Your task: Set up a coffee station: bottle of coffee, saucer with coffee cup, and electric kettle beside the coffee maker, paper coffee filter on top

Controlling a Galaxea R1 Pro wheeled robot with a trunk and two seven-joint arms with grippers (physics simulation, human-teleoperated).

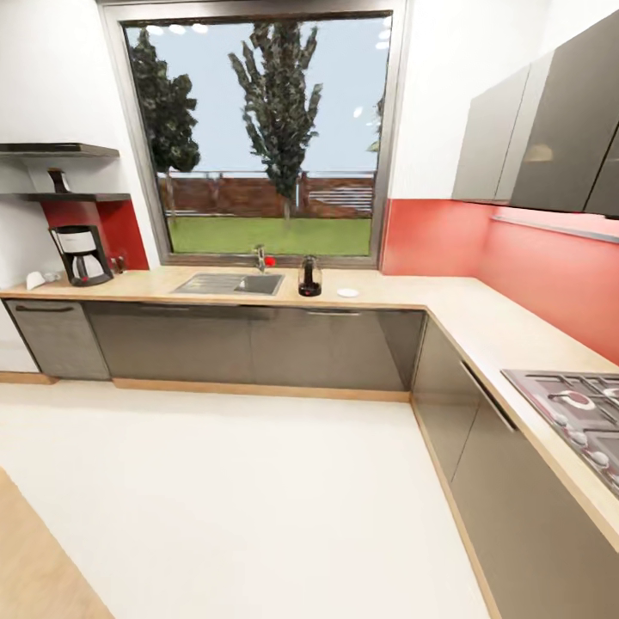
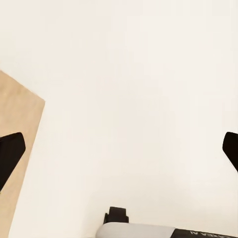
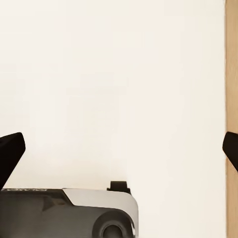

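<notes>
A wide stretch of pale floor (image 1: 241,499) lies open between the camera and an L-shaped kitchen table (image 1: 387,297), its light wood top running along the far wall under a large window (image 1: 266,137) and turning down the right side, where a gas hob (image 1: 572,413) sits near the front edge. Dark grey cabinet fronts (image 1: 249,344) close the space beneath the top. A steel sink (image 1: 228,284) is set into the far run below the window. At the far left end stands the coffee maker (image 1: 82,254), black with a pale band, close to the wall. Above it, two thin black shelves (image 1: 60,150) jut from the wall, and the bottle of coffee (image 1: 58,180) stands on the lower one. The electric kettle (image 1: 309,277) stands just right of the sink, with the saucer (image 1: 347,292) lying flat near it, apart from it. Small white things sit beside the coffee maker, too small to make out. The left hand (image 2: 119,148) hangs over bare floor with its dark fingertips (image 2: 10,148) spread wide, holding nothing. The right hand (image 3: 119,148) is likewise spread and empty above the floor, a wooden strip (image 3: 231,119) at one edge.
</notes>
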